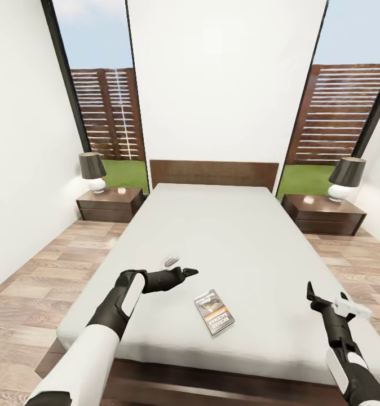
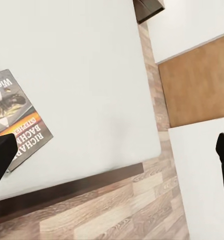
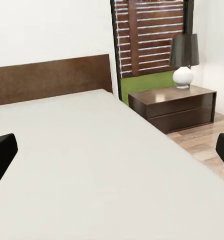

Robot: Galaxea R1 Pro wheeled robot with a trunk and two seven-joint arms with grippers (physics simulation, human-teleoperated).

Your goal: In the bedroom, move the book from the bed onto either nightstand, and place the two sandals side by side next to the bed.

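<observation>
Book [image 1: 213, 312] lies flat on mattress near foot of bed [image 1: 224, 225], untouched. Left hand [image 1: 191, 272] hovers just beside it, fingers spread in wrist view — reach step, by the look of it. Next: descend, pinch thin cover edge. Right hand [image 1: 314, 296] over right bed edge, spread, empty. Nightstands [image 1: 110, 204] [image 1: 324, 214] flank headboard — each carries lamp [image 1: 92, 172]; far reach, likely needs drive around bed.
</observation>
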